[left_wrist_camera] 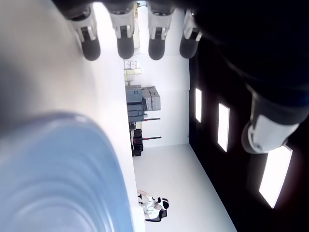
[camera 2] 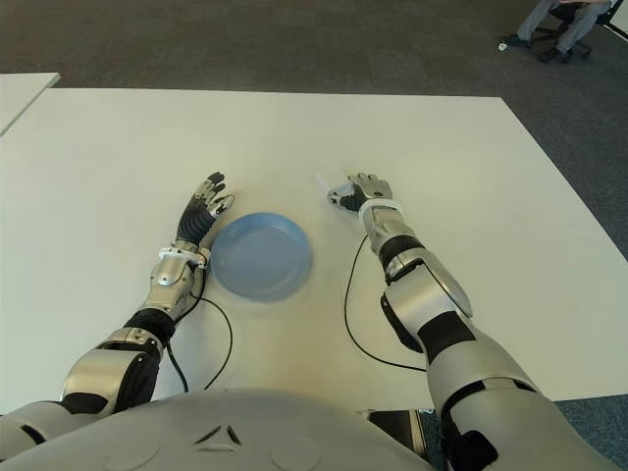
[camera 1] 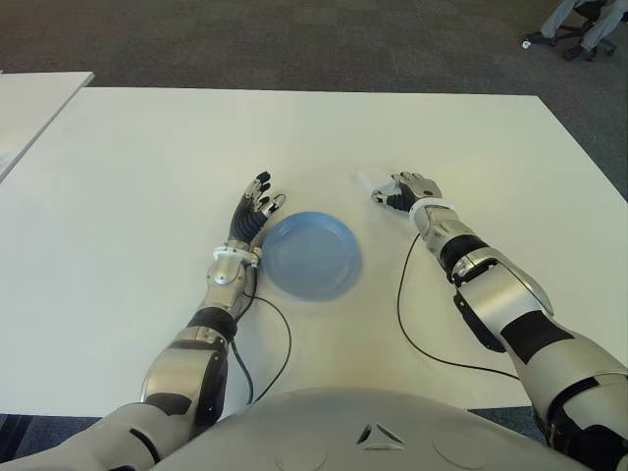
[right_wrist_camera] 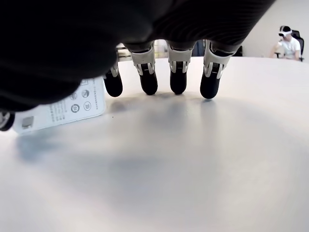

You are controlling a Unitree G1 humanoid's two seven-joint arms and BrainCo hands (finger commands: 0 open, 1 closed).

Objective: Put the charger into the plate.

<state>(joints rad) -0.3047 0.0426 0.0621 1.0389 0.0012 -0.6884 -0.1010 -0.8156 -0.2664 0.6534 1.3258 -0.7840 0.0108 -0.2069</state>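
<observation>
A blue plate lies on the white table in front of me. The white charger is tipped up on its edge on the table to the right of the plate and a little farther away. My right hand hovers over it, fingers stretched down toward the tabletop. In the right wrist view the charger sits between the thumb and the index finger, and no firm grasp shows. My left hand shows just left of the plate, fingers spread and holding nothing.
Thin black cables trail from my right wrist and my left wrist across the near part of the table. A second white table stands at the far left. A person sits on an office chair at the far right.
</observation>
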